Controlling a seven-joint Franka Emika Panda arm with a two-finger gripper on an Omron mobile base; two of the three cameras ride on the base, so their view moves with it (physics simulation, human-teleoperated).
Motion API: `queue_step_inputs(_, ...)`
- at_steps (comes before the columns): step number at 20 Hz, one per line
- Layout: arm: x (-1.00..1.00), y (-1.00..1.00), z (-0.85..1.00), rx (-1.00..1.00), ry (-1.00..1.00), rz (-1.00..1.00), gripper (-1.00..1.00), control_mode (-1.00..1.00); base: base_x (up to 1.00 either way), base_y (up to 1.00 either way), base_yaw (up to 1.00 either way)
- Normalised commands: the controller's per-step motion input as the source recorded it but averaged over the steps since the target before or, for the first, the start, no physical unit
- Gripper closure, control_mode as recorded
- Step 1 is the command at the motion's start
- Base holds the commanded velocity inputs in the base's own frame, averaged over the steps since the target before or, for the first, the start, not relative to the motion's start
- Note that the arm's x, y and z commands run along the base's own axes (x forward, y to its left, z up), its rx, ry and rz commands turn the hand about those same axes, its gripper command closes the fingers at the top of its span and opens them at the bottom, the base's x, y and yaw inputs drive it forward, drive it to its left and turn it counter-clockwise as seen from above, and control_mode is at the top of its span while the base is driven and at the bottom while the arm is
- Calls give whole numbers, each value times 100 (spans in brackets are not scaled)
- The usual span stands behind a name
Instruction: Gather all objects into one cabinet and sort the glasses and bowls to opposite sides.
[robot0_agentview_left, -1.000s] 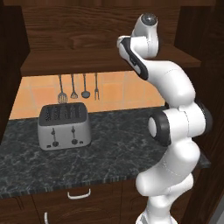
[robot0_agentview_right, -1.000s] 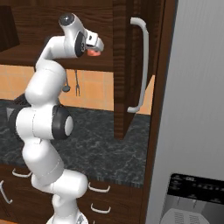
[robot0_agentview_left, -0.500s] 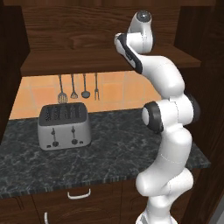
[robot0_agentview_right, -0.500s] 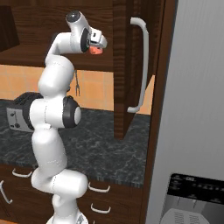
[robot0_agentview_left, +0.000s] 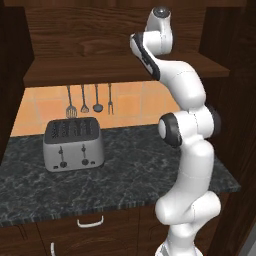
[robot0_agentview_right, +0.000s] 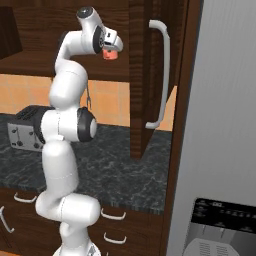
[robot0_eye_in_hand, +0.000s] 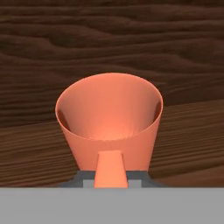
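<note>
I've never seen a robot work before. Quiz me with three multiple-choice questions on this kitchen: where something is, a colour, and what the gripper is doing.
1. Where does the toaster stand?
A. on the dark counter
B. on the cabinet shelf
C. on the floor

2. What colour is the cup at the gripper?
A. blue
B. red-orange
C. cream

3. What is the gripper doing?
A. hanging open
B. shut on the cup
C. pulling a drawer

Key: 1 A, it sits below the hanging utensils; 2 B, plain in the hand view; 3 B, the cup sits between its fingers.
</note>
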Motion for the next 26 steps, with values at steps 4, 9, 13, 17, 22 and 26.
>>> queue_step_inputs(4,-33,0,0,0,-8,-1,100,-100,0,0,0)
queue_step_inputs(9,-56,0,-10,0,-14,0,100,-100,0,0,0)
queue_step_inputs(13,-72,0,-2,0,-23,0,100,-100,0,0,0)
queue_step_inputs(17,-90,0,0,0,-32,0,100,-100,0,0,0)
queue_step_inputs(22,-100,0,0,0,-38,0,100,-100,0,0,0)
queue_step_inputs(26,-69,0,0,0,-25,0,100,100,-22,0,0)
